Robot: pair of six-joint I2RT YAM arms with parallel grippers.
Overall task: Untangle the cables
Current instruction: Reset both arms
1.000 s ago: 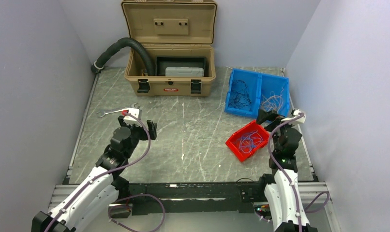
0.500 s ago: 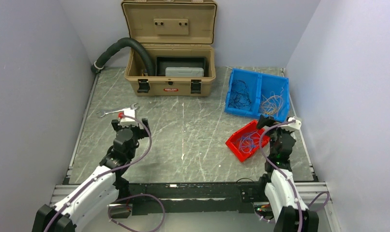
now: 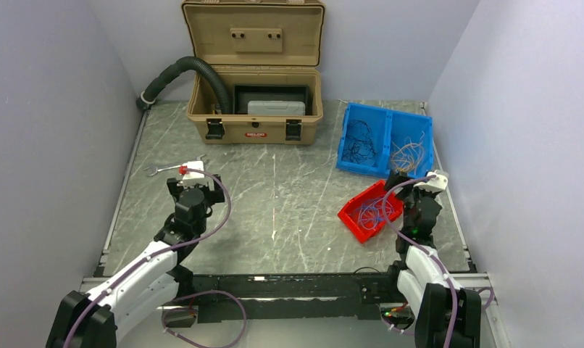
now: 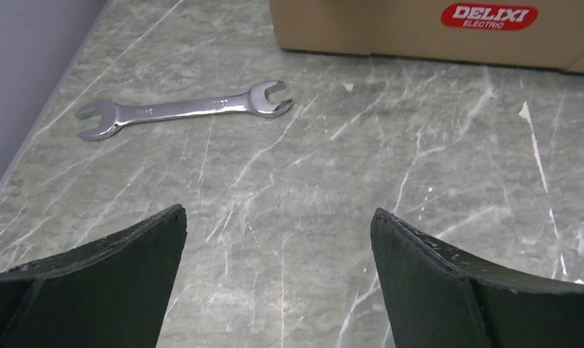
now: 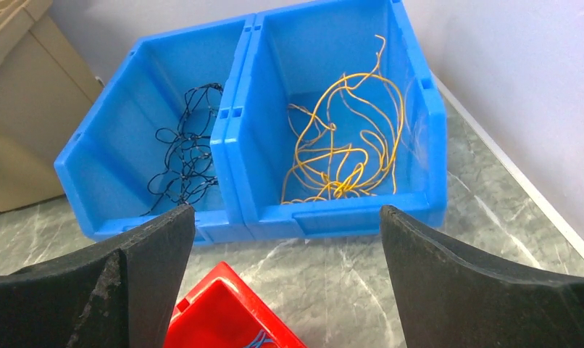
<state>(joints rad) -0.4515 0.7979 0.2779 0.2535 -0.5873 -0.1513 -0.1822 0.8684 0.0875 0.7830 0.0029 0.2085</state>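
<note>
The cables lie sorted in three bins. Blue wires (image 3: pixel 372 212) sit in the red bin (image 3: pixel 353 220) at the right. Black wires (image 5: pixel 184 156) fill the left blue bin (image 5: pixel 101 174), and yellow-orange wires (image 5: pixel 343 145) fill the right blue bin (image 5: pixel 419 109). My right gripper (image 5: pixel 285 210) hovers open just near of the blue bins, above the red bin's far corner (image 5: pixel 217 304), with nothing between its fingers. My left gripper (image 4: pixel 278 217) stands open and empty over bare table at the left, also seen from above (image 3: pixel 195 187).
A silver wrench (image 4: pixel 184 109) lies on the table just beyond my left gripper. The open tan toolbox (image 3: pixel 254 109) stands at the back, with a black corrugated hose (image 3: pixel 180 71) running into it. Grey walls close in both sides.
Both arms have come down a little. The left gripper swung from pointing right to pointing at the wrench. The right gripper shifted slightly nearer.
</note>
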